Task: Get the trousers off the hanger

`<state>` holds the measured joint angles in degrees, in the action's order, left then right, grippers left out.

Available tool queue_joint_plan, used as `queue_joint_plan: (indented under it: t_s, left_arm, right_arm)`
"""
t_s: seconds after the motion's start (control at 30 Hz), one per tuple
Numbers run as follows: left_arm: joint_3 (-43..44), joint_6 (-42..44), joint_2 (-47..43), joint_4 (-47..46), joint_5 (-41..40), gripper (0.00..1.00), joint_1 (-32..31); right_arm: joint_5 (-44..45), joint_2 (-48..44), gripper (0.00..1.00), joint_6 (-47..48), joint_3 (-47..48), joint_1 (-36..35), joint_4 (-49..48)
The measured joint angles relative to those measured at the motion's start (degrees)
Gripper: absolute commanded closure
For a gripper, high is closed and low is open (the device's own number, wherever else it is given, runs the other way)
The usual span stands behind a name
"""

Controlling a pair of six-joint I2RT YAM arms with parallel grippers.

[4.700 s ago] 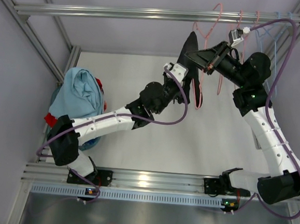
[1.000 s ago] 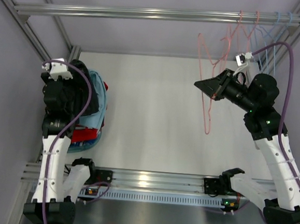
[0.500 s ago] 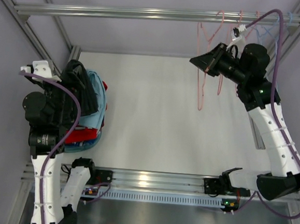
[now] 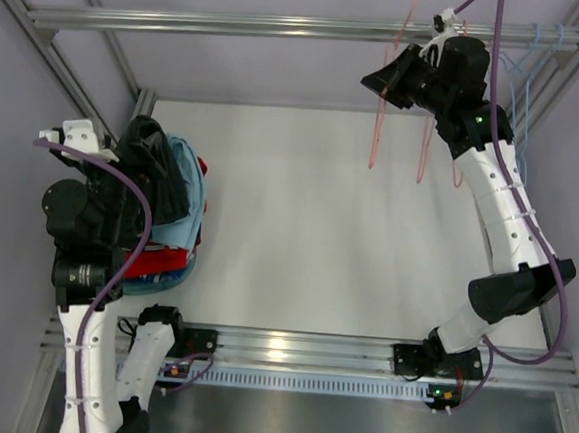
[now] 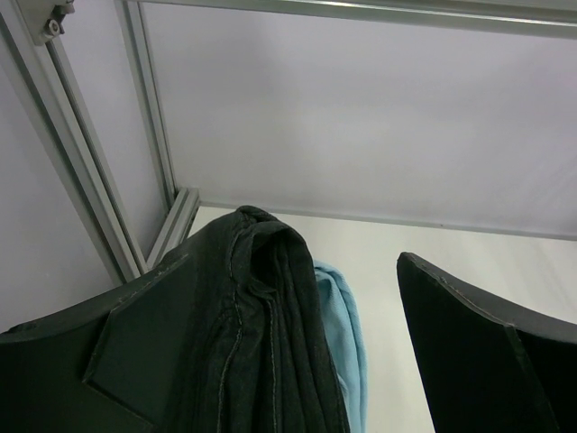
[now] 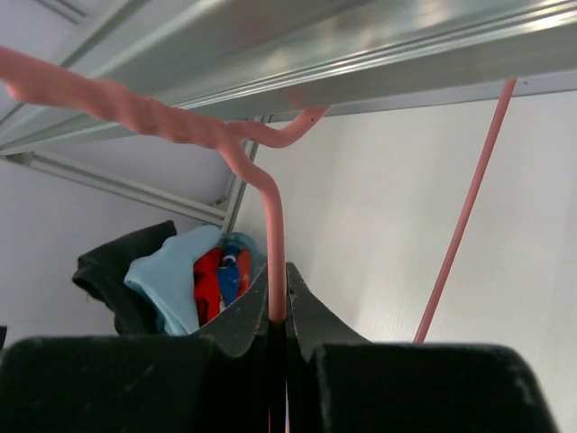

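Note:
The black trousers (image 4: 156, 166) lie draped over the clothes pile at the table's left edge. In the left wrist view the trousers (image 5: 270, 343) lean against the left finger of my left gripper (image 5: 293, 271). Its jaws stand wide open, with a gap to the right finger. My right gripper (image 4: 372, 85) is raised to the rail at the back right. It is shut on the wire of a bare pink hanger (image 6: 273, 234), which hangs down below the jaws (image 4: 376, 133). The hanger's hook (image 6: 288, 135) sits above the rail.
Light blue cloth (image 4: 187, 183) and a red garment (image 4: 161, 262) make up the pile under the trousers. Two more pink hangers (image 4: 425, 152) and pale blue hangers (image 4: 525, 90) hang on the metal rail (image 4: 235, 22). Frame posts (image 4: 79, 90) run along the left side.
My right arm has lifted the bare pink hanger up and back to the rail. The left arm has settled over the pile, where the trousers now lie.

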<state>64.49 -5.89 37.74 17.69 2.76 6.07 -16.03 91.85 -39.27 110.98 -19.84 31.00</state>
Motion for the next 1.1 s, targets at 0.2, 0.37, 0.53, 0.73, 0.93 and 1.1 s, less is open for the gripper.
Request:
queue_joint_plan:
  t_s: [0.2,0.37,0.53,0.73,0.93,1.1]
  left_arm:
    - [0.02,-0.17,-1.16,1.25,-0.04,0.02,0.0]
    - [0.09,-0.17,-1.75,2.27,-0.22,0.02,0.0]
    - [0.24,-0.15,-1.73,2.99,-0.22,0.02,0.0]
    - [0.35,-0.17,-1.7,3.02,0.0,0.02,0.0]
    - [2.49,0.22,-0.63,5.55,1.77,0.02,0.0]
    - [4.39,0.9,0.94,9.09,5.53,0.02,0.0]
  right_arm:
    - [3.69,2.56,1.0,1.36,2.45,0.22,1.92]
    - [6.38,2.56,0.82,1.29,2.49,0.26,3.78]
    - [7.67,2.54,0.68,1.18,2.25,0.48,4.92]
    - [7.93,2.08,0.5,1.53,0.37,0.61,4.85]
    - [7.8,-1.75,0.22,1.57,-4.39,0.76,4.74]
    - [6.86,-9.18,0.01,1.95,-11.96,0.9,2.73]
